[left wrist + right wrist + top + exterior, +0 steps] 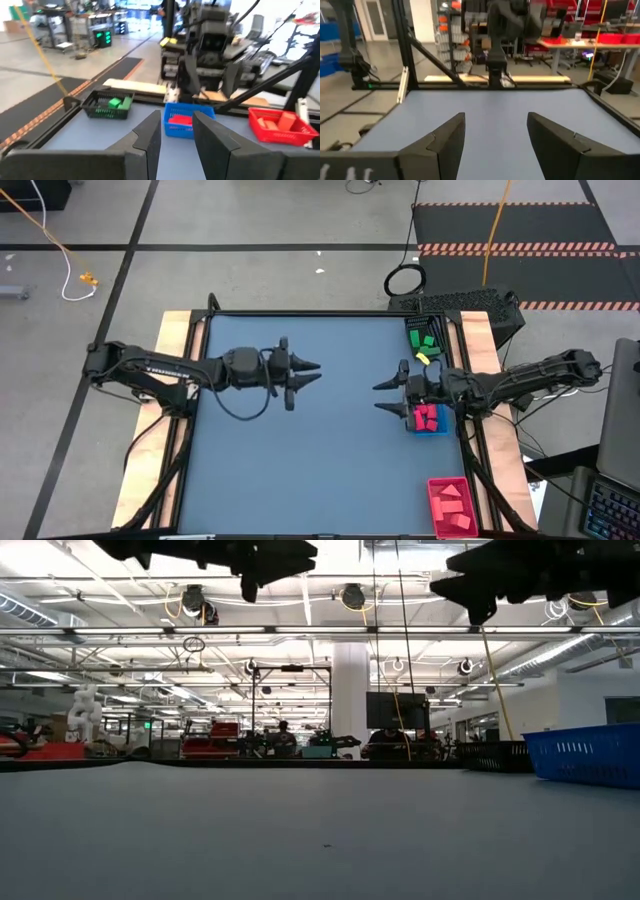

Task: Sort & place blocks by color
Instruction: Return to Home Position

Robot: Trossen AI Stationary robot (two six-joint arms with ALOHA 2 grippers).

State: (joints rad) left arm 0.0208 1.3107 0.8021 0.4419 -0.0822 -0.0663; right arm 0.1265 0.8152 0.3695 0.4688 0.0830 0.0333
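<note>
Clock reading: directions are taken on the high view, with twelve o'clock at the picture's top edge.

Arms: two are counted. The left gripper (314, 372) is held above the table (330, 475) at about eleven o'clock of its middle. The right gripper (378, 397) is held at about two o'clock of it. The two are pointed at each other with a gap between them.

Bins: three are counted along the table's three-o'clock side: a black bin (408, 330) at two o'clock, a blue bin (432, 431) between three and four o'clock, and a red bin (433, 490) at five o'clock.

Green blocks (428, 342): several are seen inside the black bin, with one yellow piece (422, 359) beside them. An exact count cannot be made.

Red blocks (425, 417): a small cluster is seen inside the blue bin. The number cannot be told.

Salmon-pink blocks (452, 505): three or four are made out inside the red bin.

Left fingers (150, 142): they are spread apart, with only the mat beneath them.

Right fingers (445, 142): they are spread wide, with only the mat beneath them.

Blocks relative to the left fingers: every block is found at three to four o'clock of them, well apart, across the table.

Blocks relative to the right fingers: the red blocks are found near, at four o'clock of the fingertips, beside the wrist and behind the tips. The green blocks are found at one o'clock. The salmon-pink blocks are found at five o'clock, well apart.
</note>
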